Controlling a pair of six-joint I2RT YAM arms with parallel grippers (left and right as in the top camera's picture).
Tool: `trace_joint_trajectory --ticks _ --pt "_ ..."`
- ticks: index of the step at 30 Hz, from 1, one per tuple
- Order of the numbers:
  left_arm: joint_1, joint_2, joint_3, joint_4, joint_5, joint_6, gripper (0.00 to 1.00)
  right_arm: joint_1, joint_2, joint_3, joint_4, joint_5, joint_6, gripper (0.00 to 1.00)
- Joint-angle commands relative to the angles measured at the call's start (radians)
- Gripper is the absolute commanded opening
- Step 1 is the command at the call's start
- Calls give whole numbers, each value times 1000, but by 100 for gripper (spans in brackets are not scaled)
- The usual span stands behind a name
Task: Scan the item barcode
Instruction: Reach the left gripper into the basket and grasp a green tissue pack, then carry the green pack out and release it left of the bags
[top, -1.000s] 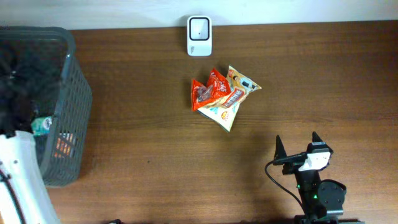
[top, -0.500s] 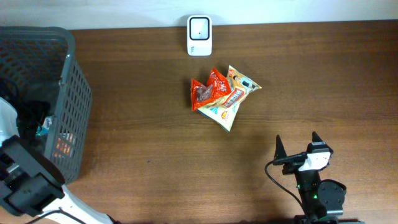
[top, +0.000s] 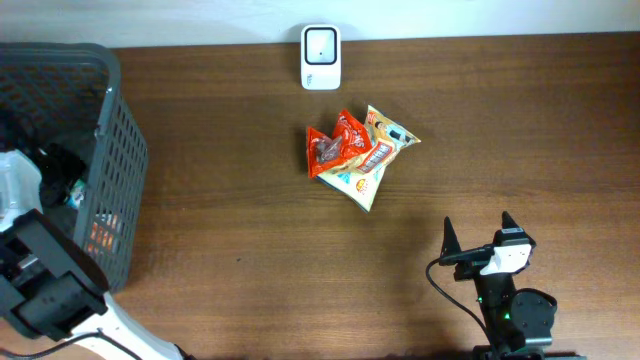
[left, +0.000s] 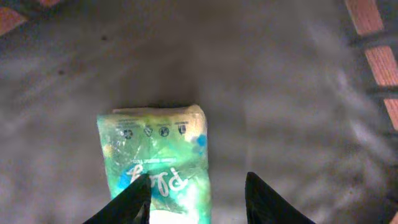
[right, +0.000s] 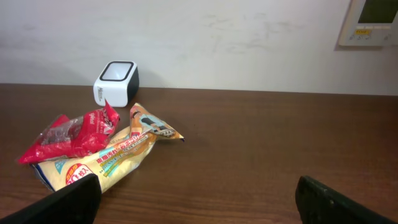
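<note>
Packet (left: 155, 143), green, lies beneath left pincer (left: 198, 182), whose half-spread jaws straddle one edge.

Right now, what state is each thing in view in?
Basket: upright, goods inside.
Green packet: lying flat on the basket floor.
Left fingers: apart, low over the green packet, not clamped on it.
Right fingers: wide open, empty.
Red bag: lying on the yellow bag.
Yellow bag: lying flat, partly under the red bag.
Scanner: upright, nothing on it.
</note>
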Motion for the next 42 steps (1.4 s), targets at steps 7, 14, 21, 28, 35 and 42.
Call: trace_joint_trajectory --ticks 7,14,21,28,35,42 --pt "-65 85 -3 -69 -209 74 45 5 -6 -8 -2 9 7 98" --pt "-63 62 144 -195 -195 147 0 5 -6 -8 -2 9 7 98" --pt "-68 -221 612 -343 258 147 0 5 -6 -8 -2 9 7 98" --pt "-480 -293 602 -340 534 149 0 5 -7 -8 -2 9 7 98" --pt "-963 23 602 -435 -211 146 0 5 -6 -8 -1 9 7 98" --pt "-1002 381 602 -508 -123 30 0 5 -6 -8 -2 9 7 98"
